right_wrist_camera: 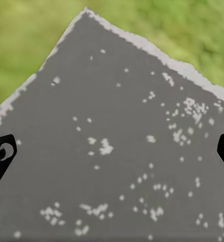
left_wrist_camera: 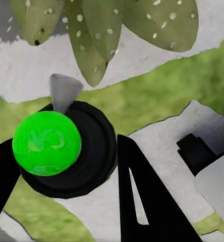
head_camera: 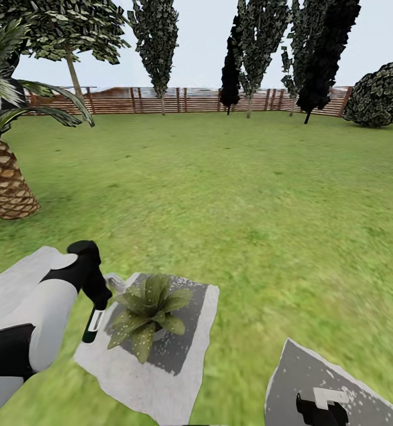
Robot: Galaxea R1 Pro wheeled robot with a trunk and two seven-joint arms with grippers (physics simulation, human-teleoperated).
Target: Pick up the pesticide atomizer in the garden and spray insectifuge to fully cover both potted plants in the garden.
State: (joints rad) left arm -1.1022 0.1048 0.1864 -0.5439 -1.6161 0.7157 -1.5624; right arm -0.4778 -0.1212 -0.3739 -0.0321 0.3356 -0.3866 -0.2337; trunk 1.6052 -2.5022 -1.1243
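Gripped between the left gripper's [left_wrist_camera: 66, 166] closed black fingers, pesticide atomizer [head_camera: 93, 322] pointing down just beside the speckled potted plant [head_camera: 146, 310] on its stone slab [head_camera: 161, 378] — likely light, rigid, slim, best held mid-body — right gripper [right_wrist_camera: 112, 154] spread, empty.

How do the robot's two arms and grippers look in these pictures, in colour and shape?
The left arm has rounded white shell segments joined by black sections, ending in a black wrist and a black left gripper. In the left wrist view its fingers are flat black wedges, one with a narrow slot. The right gripper is black with a white bracket-like part. No cables show.
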